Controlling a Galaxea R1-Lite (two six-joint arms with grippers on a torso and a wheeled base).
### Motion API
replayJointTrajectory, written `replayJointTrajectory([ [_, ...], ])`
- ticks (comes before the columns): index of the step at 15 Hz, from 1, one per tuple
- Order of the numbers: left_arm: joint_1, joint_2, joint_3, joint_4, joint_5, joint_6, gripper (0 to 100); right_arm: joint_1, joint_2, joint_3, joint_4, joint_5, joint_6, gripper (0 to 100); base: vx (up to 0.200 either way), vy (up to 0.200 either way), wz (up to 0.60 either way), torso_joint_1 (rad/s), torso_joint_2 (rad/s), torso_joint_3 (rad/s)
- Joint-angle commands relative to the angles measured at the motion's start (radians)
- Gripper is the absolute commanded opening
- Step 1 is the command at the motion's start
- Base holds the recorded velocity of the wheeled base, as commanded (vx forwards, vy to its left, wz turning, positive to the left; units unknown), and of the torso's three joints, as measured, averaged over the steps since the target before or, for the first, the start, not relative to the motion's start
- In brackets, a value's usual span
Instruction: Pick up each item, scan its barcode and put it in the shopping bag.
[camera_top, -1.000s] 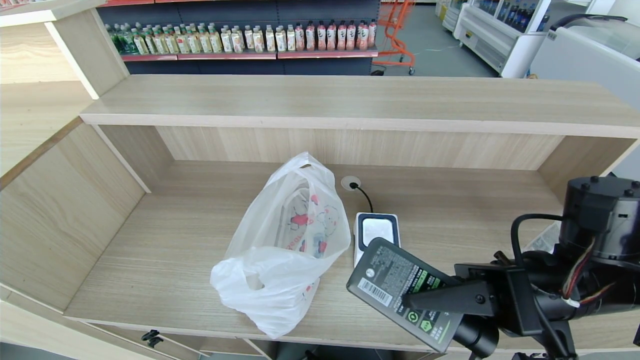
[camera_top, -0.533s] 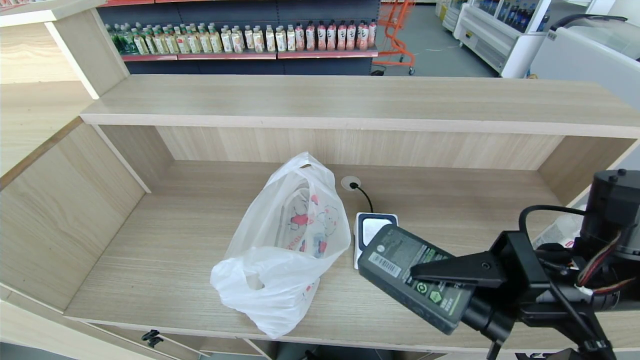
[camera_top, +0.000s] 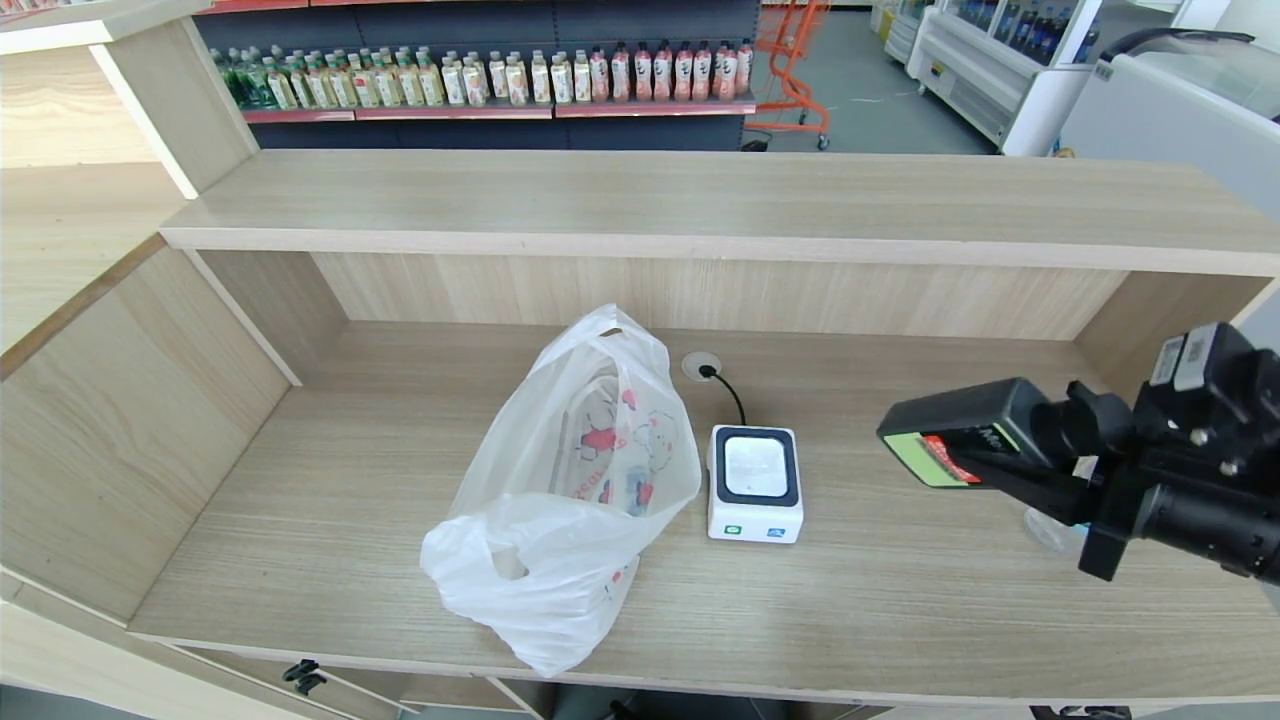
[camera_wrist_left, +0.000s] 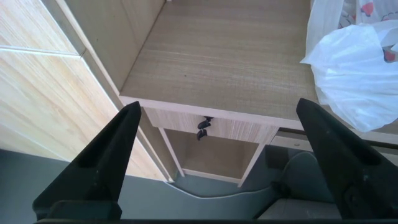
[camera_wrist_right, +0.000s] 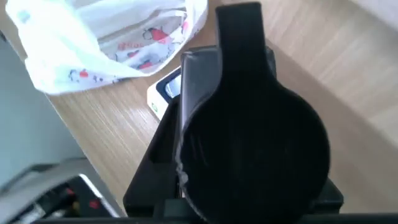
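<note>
The left jaws are held wide open and empty off the table's (camera_top: 300, 520) front edge. The bag (camera_top: 560, 500) lies beside the scanner (camera_top: 754, 480), now uncovered (scan still to come), the pack (camera_top: 965, 420) having been swung rightward, clamped in the right jaws; bagging remains.

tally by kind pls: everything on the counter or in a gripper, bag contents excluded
Shopping bag: 1
Barcode scanner: 1
Dark pack, held in right gripper: 1
Clear-wrapped item, partly behind the right arm: 1
Total: 4
</note>
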Motion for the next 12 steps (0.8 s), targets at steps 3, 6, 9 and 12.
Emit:
replayJointTrajectory([
  [3, 0.000, 0.000, 0.000, 0.000, 0.001, 0.000, 100, 0.097, 0.207, -0.118, 0.013, -0.156, 0.630, 0, 0.000, 0.000, 0.00, 0.000, 0.00, 0.000],
  [6, 0.000, 0.000, 0.000, 0.000, 0.001, 0.000, 100, 0.189, 0.376, -0.224, 0.012, -0.231, 0.860, 0, 0.000, 0.000, 0.00, 0.000, 0.00, 0.000],
  [9, 0.000, 0.000, 0.000, 0.000, 0.001, 0.000, 100, 0.223, 0.525, -0.322, 0.010, -0.294, 0.921, 0, 0.000, 0.000, 0.00, 0.000, 0.00, 0.000],
  [12, 0.000, 0.000, 0.000, 0.000, 0.001, 0.000, 100, 0.237, 0.601, -0.387, 0.012, -0.298, 0.921, 0, 0.000, 0.000, 0.00, 0.000, 0.00, 0.000],
])
